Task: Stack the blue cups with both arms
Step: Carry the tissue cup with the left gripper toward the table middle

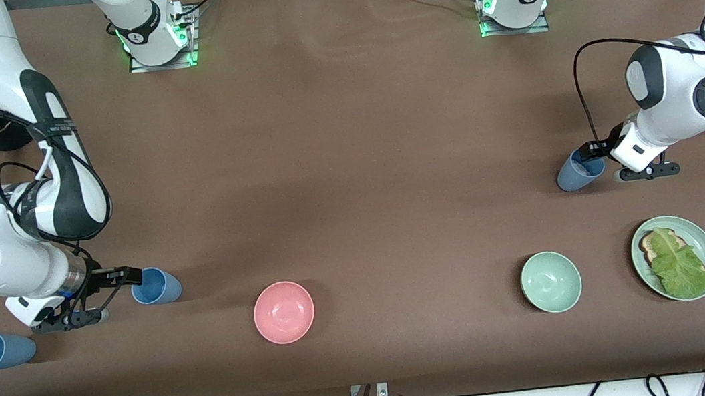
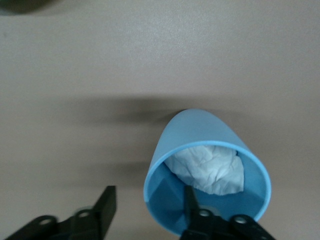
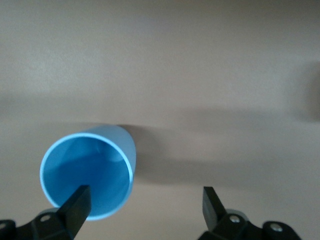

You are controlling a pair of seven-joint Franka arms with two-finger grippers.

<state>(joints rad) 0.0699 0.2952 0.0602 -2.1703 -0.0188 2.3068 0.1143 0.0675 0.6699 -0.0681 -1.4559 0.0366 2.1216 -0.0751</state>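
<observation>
Your left end effector (image 2: 145,205) was spread open, one finger inside the paper-stuffed slate-blue cup (image 1: 578,171); your right end effector (image 3: 145,205) gaped wide at the sky-blue cup (image 1: 157,286).

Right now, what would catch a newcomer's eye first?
Two white arms each have an open pincer at a blue cup: the right pincer at a bright cup at its end of the table, the left pincer straddling the rim of a greyer cup holding crumpled paper. A pink bowl and green bowl sit nearer the camera.
</observation>
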